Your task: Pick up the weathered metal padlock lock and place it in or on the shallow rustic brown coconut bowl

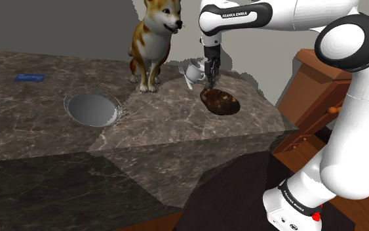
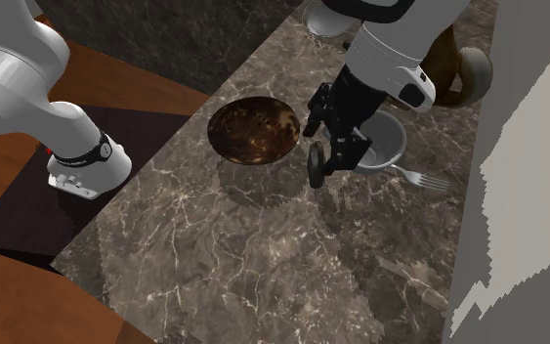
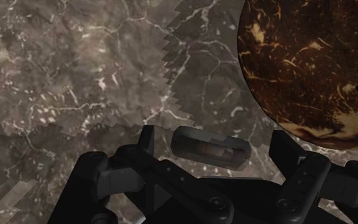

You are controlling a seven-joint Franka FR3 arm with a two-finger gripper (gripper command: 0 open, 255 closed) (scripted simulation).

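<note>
Down close to the dark marbled counter (image 1: 176,125), the black gripper (image 3: 217,137) hangs with its fingers (image 3: 147,141) spread. The dull metal padlock (image 3: 210,147) lies crosswise between them. A sliver of counter shows at each end of it, so neither finger touches it. Whether it rests on the stone or sits just clear of it I cannot tell. The brown speckled coconut bowl (image 3: 311,63) is near the padlock but apart from it.

In the shoulder view the bowl sits on the near side of the gripper, and a white cup (image 1: 194,72) stands just to that view's left of the fingers. Farther left a dog figure (image 1: 156,39) sits toward the far edge, a round metal bowl stands on the counter, and a small blue thing (image 1: 30,77) lies at the far left. In the second exterior view a fork (image 2: 421,179) lies beside the cup.
</note>
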